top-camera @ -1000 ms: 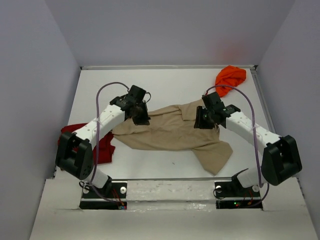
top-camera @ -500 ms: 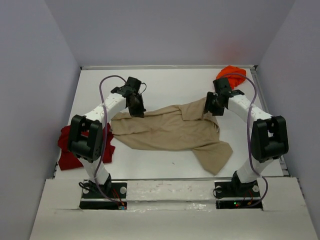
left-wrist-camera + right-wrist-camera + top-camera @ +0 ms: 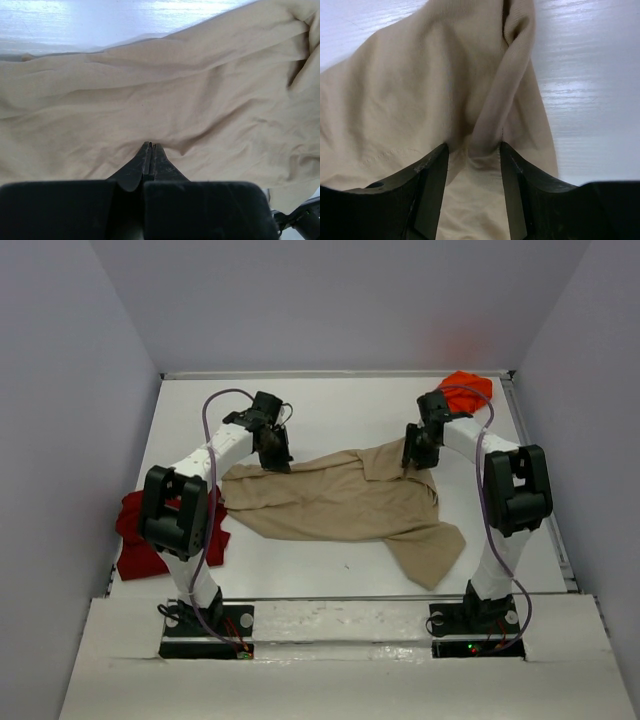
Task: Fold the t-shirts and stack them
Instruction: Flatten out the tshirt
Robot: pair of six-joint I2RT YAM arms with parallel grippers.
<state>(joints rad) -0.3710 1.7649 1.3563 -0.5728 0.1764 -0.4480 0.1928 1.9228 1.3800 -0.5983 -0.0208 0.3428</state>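
Top external: both arms now sit farther back, tan t-shirt [image 3: 340,505] spread out at centre.
Left gripper [image 3: 277,460] stays shut on nothing above it; right gripper [image 3: 416,456] is closing, fingers apart astride the collar fold, and the shirt is still wrinkled.

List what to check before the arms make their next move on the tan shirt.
1. Left pincer shut on the tan shirt: not ok, it is shut on nothing above the cloth.
2. Right pincer gripping the tan shirt: not ok, its jaws stand apart around a ridge of cloth.
3. Tan shirt lying flat: not ok, it is wrinkled and skewed.
4. Orange shirt apart from the tan shirt: ok, bunched in the far right corner.
5. Dark red shirt apart from the tan shirt: cannot tell, their edges lie close.
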